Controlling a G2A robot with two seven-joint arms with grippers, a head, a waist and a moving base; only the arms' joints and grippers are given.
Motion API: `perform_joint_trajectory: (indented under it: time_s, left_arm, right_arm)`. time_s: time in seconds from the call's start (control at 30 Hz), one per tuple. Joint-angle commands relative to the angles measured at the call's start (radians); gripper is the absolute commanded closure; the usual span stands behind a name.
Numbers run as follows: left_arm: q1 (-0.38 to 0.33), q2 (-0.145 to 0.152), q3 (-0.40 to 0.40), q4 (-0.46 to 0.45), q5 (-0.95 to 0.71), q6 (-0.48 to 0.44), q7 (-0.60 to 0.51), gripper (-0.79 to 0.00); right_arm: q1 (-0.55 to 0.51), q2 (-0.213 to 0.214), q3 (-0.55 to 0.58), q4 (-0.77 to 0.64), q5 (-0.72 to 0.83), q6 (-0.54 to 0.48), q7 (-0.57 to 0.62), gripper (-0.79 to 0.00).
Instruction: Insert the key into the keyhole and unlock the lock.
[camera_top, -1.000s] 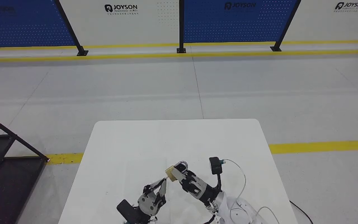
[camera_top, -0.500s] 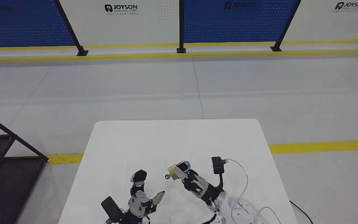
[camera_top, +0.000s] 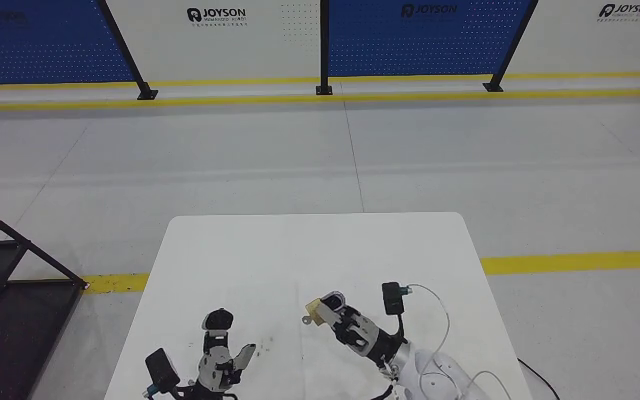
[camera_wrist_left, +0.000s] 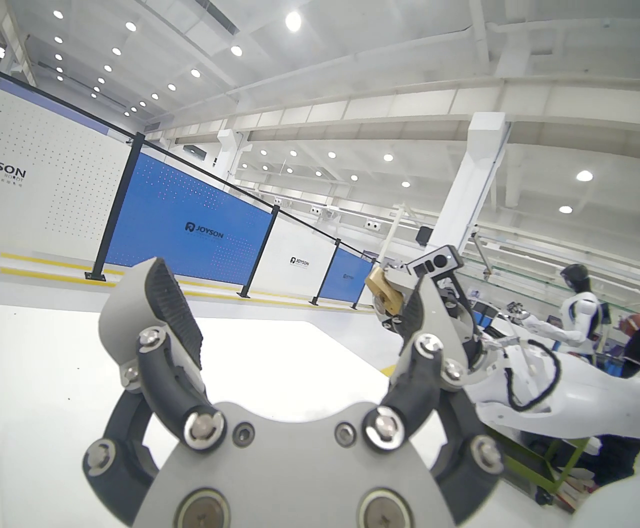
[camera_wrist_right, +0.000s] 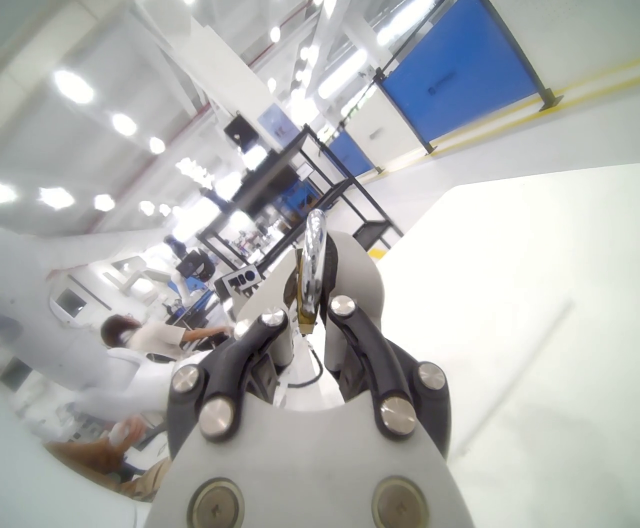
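Note:
My right gripper (camera_top: 333, 312) is shut on a brass padlock (camera_top: 321, 305) and holds it above the table's near middle. In the right wrist view its silver shackle (camera_wrist_right: 316, 247) stands up between the fingers, with the brass body (camera_wrist_right: 302, 300) pinched below. A small metal piece, seemingly the key (camera_top: 307, 320), juts from the lock's body toward the other arm. My left gripper (camera_top: 231, 336) hangs open and empty near the table's front left, well apart from the lock. From the left wrist its ribbed pads (camera_wrist_left: 172, 305) gape, and the padlock (camera_wrist_left: 382, 292) sits beyond them.
The white table (camera_top: 300, 250) is bare beyond the arms. A black camera is mounted on the right arm, and its white cable loops off to the right. A dark rack (camera_top: 25, 300) stands off the table's left edge.
My left gripper has opened, let go at the lock and drawn back to the left toward the front edge. The right gripper with the padlock has shifted slightly right.

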Motion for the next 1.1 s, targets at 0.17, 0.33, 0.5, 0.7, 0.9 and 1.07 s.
perform_joint_trajectory:
  time_s: [0.17,0.33,0.5,0.7,0.9,1.07]
  left_arm:
    - [0.005,0.003,-0.012,0.006,-0.021,-0.033,-0.013,-0.785]
    - [0.005,0.003,-0.012,0.006,-0.021,-0.033,-0.013,-0.785]
    - [0.005,0.003,-0.012,0.006,-0.021,-0.033,-0.013,-0.785]
    - [0.009,0.005,-0.029,-0.018,-0.101,-0.060,-0.087,-0.785]
    - [0.041,0.015,-0.088,-0.037,-0.170,-0.118,-0.123,-0.785]
    - [0.063,0.019,-0.139,-0.040,-0.213,-0.136,-0.139,-0.785]
  right_arm:
    - [-0.007,0.004,0.005,-0.004,-0.042,0.030,0.013,0.000]
    - [-0.007,0.004,0.005,-0.004,-0.042,0.030,0.013,0.000]
    - [-0.005,0.004,0.003,-0.005,-0.043,0.039,0.015,0.000]
    - [0.019,0.003,-0.023,0.017,-0.067,0.094,0.075,0.000]
    - [0.075,-0.002,-0.073,0.085,-0.042,0.103,0.181,0.000]
    - [0.140,-0.017,-0.145,0.135,-0.040,0.153,0.261,0.000]
